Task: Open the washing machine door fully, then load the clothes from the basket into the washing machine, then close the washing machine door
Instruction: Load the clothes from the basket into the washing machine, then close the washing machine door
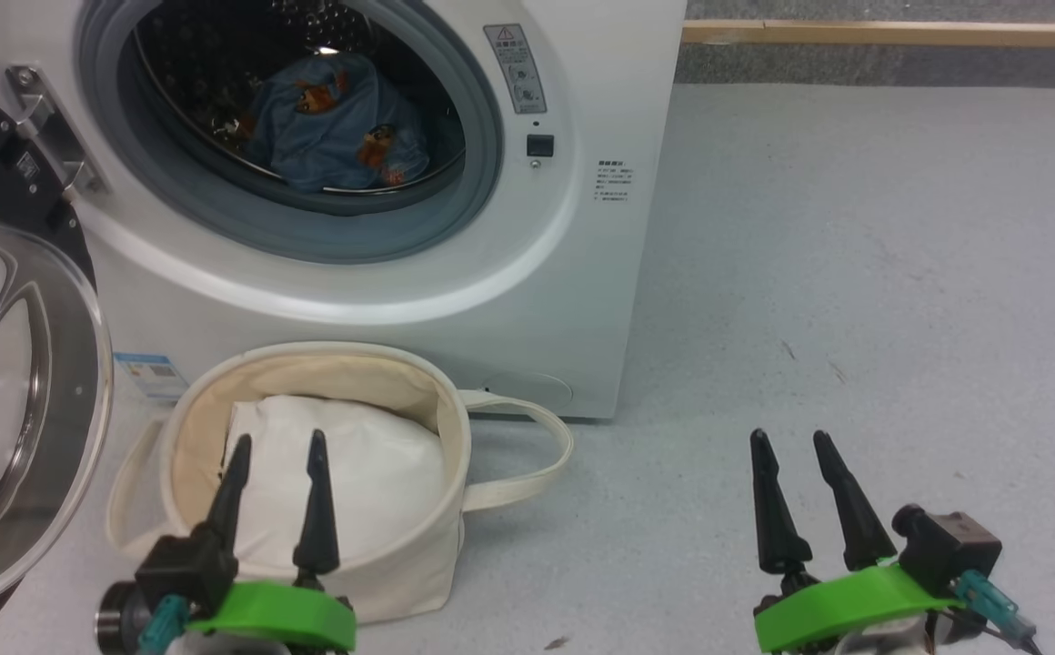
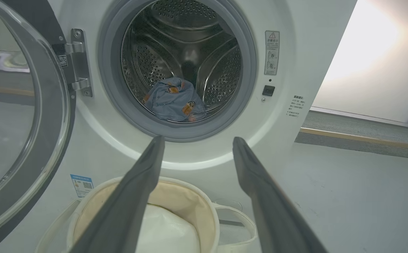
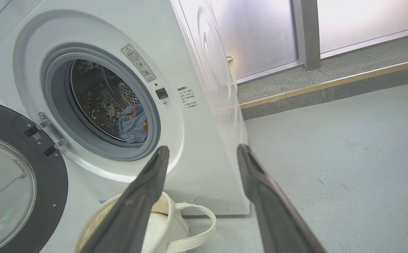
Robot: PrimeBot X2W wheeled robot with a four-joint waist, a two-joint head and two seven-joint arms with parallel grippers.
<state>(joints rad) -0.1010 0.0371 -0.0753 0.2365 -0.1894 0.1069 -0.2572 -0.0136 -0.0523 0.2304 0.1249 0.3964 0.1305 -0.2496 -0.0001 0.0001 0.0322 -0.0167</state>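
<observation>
Left hand (image 1: 280, 439) and right hand (image 1: 790, 437) both hang spread, empty. Blue clothes (image 1: 336, 127) lie near the front of the drum (image 1: 191, 73) in the washing machine (image 1: 582, 273); swinging the wide-open washing machine door (image 1: 0, 409) shut would not pinch them.

I see a pale grey floor (image 1: 855, 273) with a few dark specks. The white washing machine (image 1: 527, 300) stands on it, the cream basket (image 1: 409, 564) just before its front.
</observation>
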